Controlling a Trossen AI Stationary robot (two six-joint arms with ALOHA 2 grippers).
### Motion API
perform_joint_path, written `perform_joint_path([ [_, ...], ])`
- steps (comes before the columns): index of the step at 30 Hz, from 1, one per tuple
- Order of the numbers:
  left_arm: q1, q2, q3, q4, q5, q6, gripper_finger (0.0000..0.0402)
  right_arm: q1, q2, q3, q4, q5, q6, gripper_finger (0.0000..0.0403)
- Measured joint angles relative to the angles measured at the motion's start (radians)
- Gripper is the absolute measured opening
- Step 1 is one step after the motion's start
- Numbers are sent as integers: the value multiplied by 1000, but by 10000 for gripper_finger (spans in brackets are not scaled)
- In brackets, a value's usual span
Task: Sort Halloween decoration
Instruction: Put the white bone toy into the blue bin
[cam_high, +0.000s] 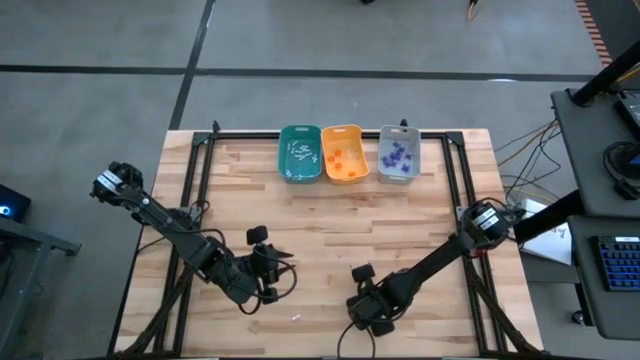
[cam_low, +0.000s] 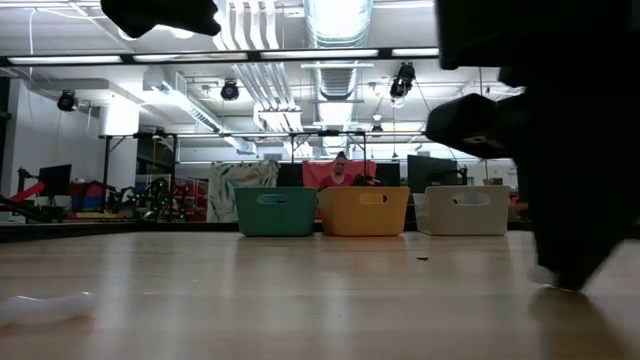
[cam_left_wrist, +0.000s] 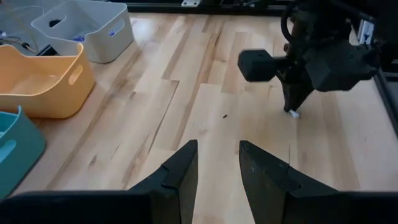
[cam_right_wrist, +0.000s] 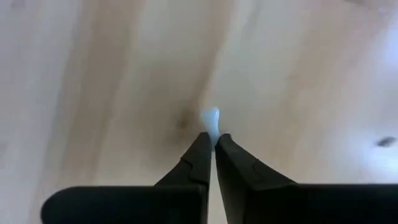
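A wooden table fills the centre of the high view. Three bins are lined along its upper edge: teal, orange and grey. At lower left the left gripper is seen narrowly parted and empty. At lower centre the right gripper is pinched onto a small white trinket at the tabletop.

I see bare table between arms and bins; bins line far edge.
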Motion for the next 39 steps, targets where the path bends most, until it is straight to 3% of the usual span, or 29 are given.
perform_joint_path([
  [8, 0, 0, -52, 53, -3, -7, 100, -65, -104, 15, 2, 58, -35, 11],
  [13, 0, 0, -83, 67, -21, -23, 100, -138, -148, 23, 16, 137, -136, 11],
  [26, -1, 0, -151, 104, -52, -53, 100, -449, -168, 22, 349, 156, -434, 12],
  [35, -3, 0, -154, 48, -55, -54, 100, -670, -168, 21, 571, 155, -386, 12],
  [39, -3, 0, -154, 22, -109, -53, 100, -761, -168, 21, 631, 118, -334, 12],
])
